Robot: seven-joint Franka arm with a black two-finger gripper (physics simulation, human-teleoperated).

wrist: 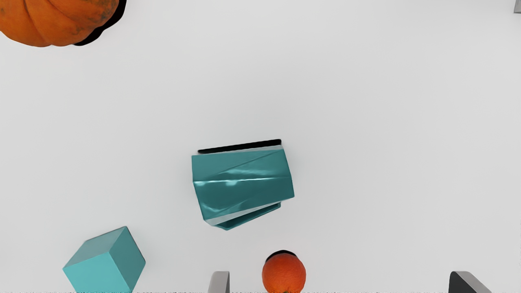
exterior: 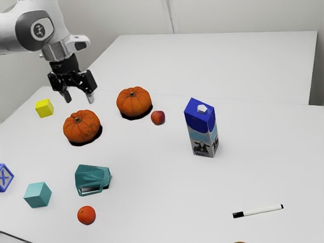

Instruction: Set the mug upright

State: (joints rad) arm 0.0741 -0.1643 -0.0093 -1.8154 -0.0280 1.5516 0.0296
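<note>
The teal faceted mug (exterior: 92, 177) lies on its side on the white table, its handle toward the orange fruit. In the wrist view the mug (wrist: 244, 179) shows its long side, with the handle along the edge nearer the orange fruit. My gripper (exterior: 79, 97) hangs in the air near the exterior view's upper left, above and beyond the nearer pumpkin, well apart from the mug. Its fingertips (wrist: 340, 283) stand wide apart in the wrist view, and nothing is gripped.
Around the mug are a teal cube (exterior: 38, 195), an orange fruit (exterior: 86, 215) and a pumpkin (exterior: 81, 126). Farther off stand a second pumpkin (exterior: 133, 102), an apple (exterior: 158, 118), a milk carton (exterior: 201, 127), a yellow cube (exterior: 44, 108) and a marker (exterior: 258, 211) on the table (exterior: 167, 177).
</note>
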